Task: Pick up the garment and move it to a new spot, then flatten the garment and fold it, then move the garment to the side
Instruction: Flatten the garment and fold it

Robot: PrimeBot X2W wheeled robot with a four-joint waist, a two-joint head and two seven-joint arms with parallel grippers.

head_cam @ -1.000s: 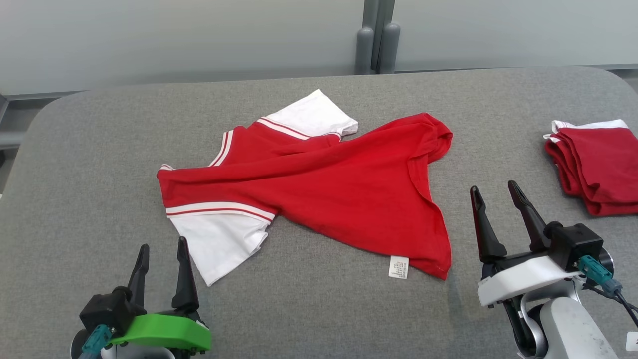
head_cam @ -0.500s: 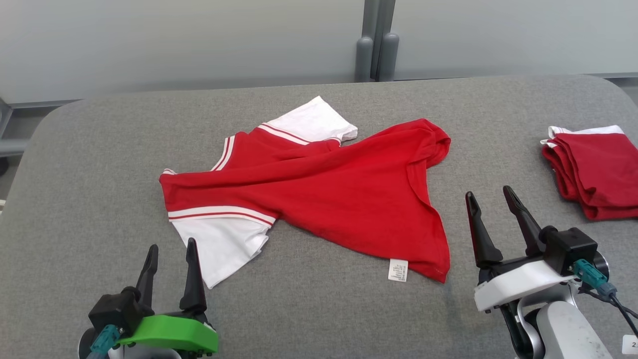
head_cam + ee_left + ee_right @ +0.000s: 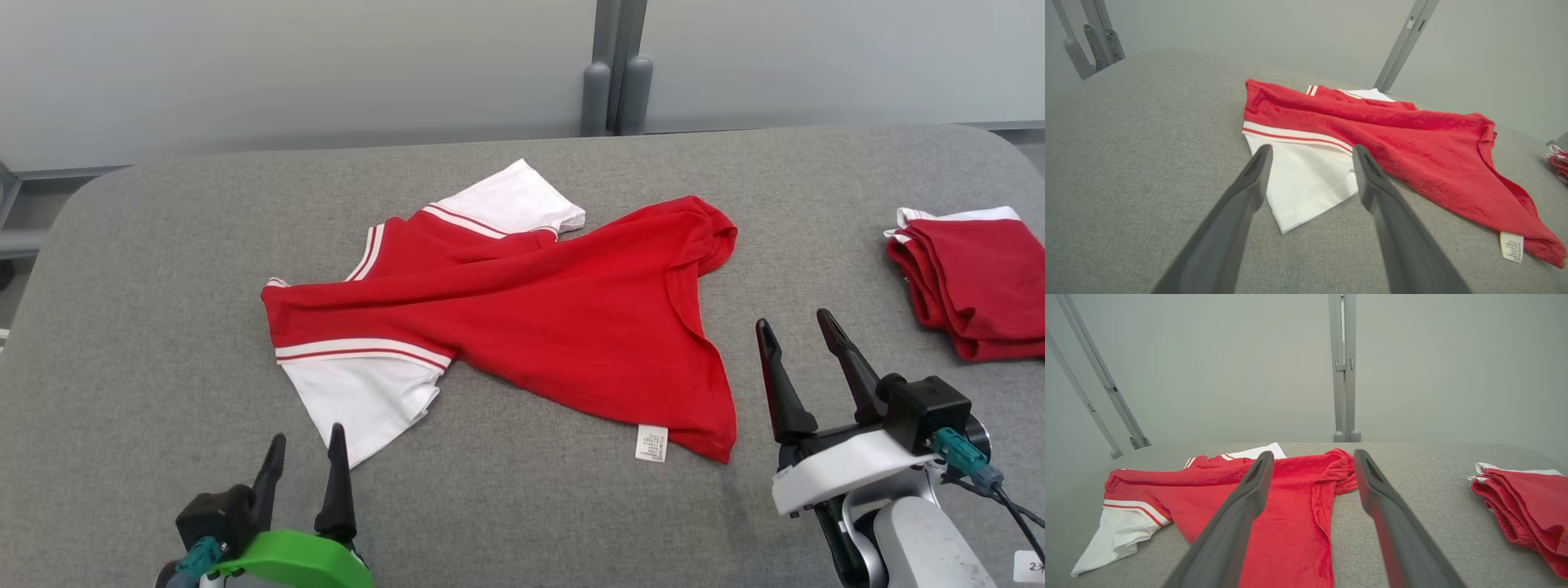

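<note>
The garment (image 3: 522,310) is a red T-shirt with white, red-striped sleeves, lying crumpled and twisted in the middle of the grey table (image 3: 147,269), a white label at its near hem. It also lies ahead in the left wrist view (image 3: 1392,139) and the right wrist view (image 3: 1290,498). My left gripper (image 3: 309,437) stands open just short of the near white sleeve (image 3: 359,404), touching nothing. My right gripper (image 3: 792,317) stands open beside the shirt's right hem, with nothing between its fingers.
A folded red garment (image 3: 976,278) with a white edge lies at the table's right side, also at the right in the right wrist view (image 3: 1527,506). A grey wall and an upright post (image 3: 616,65) stand behind the table's far edge.
The left gripper has moved right toward the near white sleeve and sits lower in the picture. The right gripper has drifted slightly left. The camera shifted a little; the garment lies as before.
</note>
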